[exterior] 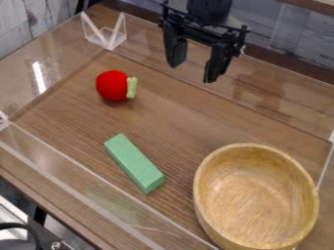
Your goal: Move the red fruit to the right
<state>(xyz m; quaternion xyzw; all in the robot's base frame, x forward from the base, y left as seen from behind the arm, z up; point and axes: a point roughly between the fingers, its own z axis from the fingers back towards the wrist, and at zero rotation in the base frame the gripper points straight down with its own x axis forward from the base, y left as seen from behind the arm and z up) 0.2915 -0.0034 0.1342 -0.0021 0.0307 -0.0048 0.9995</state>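
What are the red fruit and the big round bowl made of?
The red fruit looks like soft fabric, maybe felt, because it's fuzzy. The bowl seems to be light wood, perhaps bamboo, since it's yellowy tan.

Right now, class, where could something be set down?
Bare wood shows between the red fruit and the bowl, above the green block. It's tight to the right of the bowl, near the table's edge.

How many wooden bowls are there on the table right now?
1. The bowl sits in the near right part of the picture, right of the green block.
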